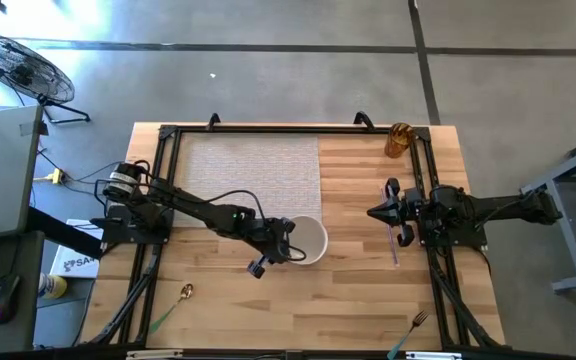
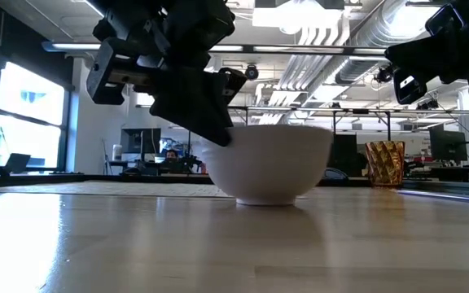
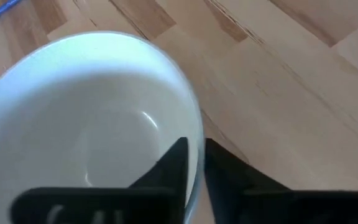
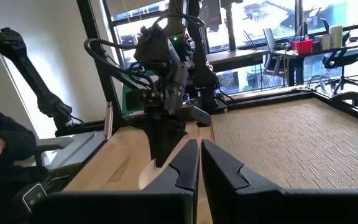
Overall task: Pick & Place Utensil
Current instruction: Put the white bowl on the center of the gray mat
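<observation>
A white bowl [image 1: 311, 240] stands on its base on the wood table [image 1: 238, 300], also in the low view [image 2: 271, 163] and left wrist view [image 3: 86, 118]. My left gripper [image 1: 288, 243] [image 3: 194, 165] is at the bowl's rim on its left side, shut on it. My right gripper [image 1: 372, 212] [image 4: 200, 155] hovers right of the bowl, shut and empty, pointing toward the table's left. A purple utensil [image 1: 393, 243] lies flat below the right arm. A gold spoon with a green handle [image 1: 182, 295] and a fork [image 1: 416, 322] lie near the table's near edge. My left gripper holds the bowl by its rim [image 3: 199, 140], on the side toward the table's left. One finger [image 3: 174, 165] is inside the bowl and the other finger [image 3: 229, 174] outside the wall. The fingers slant down from above. The bowl's base [image 2: 269, 198] rests on the table, upright.
A woven placemat [image 1: 253, 170] covers the far left part of the table. An amber glass [image 1: 398, 140] stands at the far right corner. Black frame rails [image 1: 158, 200] run along both sides. Bare wood lies between the bowl and the near edge.
</observation>
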Controlling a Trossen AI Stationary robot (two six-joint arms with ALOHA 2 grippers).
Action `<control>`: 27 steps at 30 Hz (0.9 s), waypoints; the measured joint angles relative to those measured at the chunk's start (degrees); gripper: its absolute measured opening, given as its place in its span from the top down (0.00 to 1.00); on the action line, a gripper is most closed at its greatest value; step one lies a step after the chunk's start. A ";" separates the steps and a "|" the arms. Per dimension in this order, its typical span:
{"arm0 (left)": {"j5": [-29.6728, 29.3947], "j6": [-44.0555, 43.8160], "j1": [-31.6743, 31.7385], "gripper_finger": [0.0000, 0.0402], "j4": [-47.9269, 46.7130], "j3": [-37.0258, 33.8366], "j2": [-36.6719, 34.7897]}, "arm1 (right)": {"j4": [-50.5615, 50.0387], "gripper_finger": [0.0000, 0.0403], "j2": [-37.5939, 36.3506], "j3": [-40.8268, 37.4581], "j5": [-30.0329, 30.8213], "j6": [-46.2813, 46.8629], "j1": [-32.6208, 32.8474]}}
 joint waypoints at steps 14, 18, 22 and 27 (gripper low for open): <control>-4.97 2.81 0.03 0.98 -11.15 6.60 -2.16 | 0.00 0.97 0.02 0.01 0.00 0.00 0.00; -9.64 5.59 2.53 0.99 -20.18 10.99 -4.22 | 0.00 0.97 0.01 0.01 0.00 0.00 0.01; -10.41 3.84 8.96 0.99 -24.12 11.40 -6.64 | -0.32 0.97 0.01 0.00 0.01 0.00 0.01; -10.67 0.94 18.28 0.99 -25.50 7.24 -9.24 | -0.44 0.97 0.02 0.00 0.00 0.00 0.00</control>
